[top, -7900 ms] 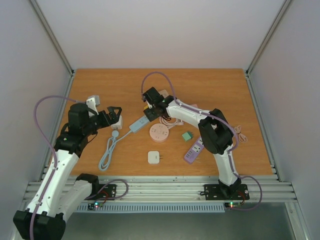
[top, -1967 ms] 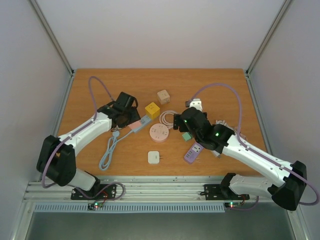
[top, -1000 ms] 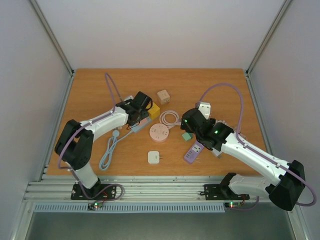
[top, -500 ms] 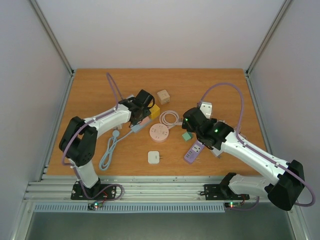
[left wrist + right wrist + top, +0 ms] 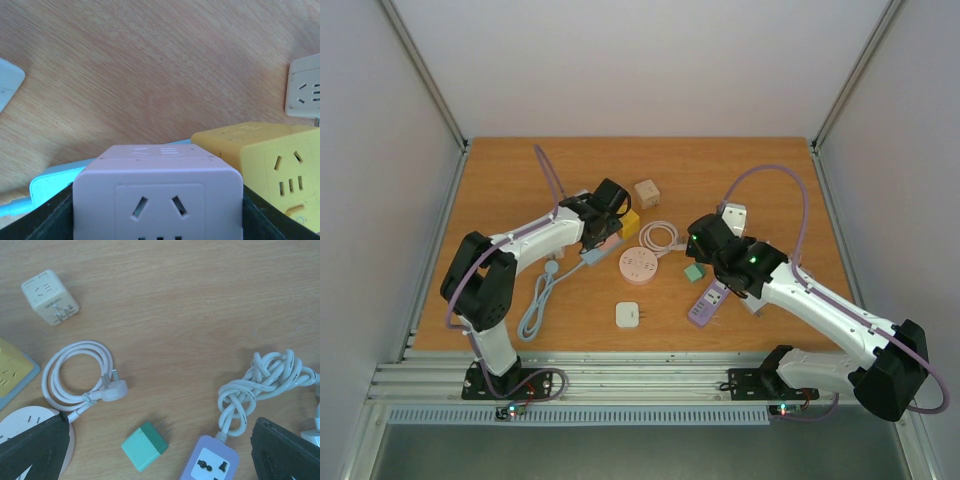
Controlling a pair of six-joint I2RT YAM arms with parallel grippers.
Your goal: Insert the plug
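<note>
Brown wooden table [image 5: 770, 180] fills the floor of a white box. Left gripper [image 5: 608, 228] squeezes the pale pink plastic socket cube [image 5: 158, 200]. Right gripper [image 5: 697, 248] hangs wide open and empty. The small green plastic plug [image 5: 145, 452] lies flat below it, between its fingers, prongs pointing up-right in the right wrist view. I think the right arm is nearer.

No writing, brand, number or label can be read in any view. The pink socket cube [image 5: 158, 200] bears a few pale marks on its top face, just beside the yellow socket cube [image 5: 270, 167], but they are too blurred and foreshortened to make out.
</note>
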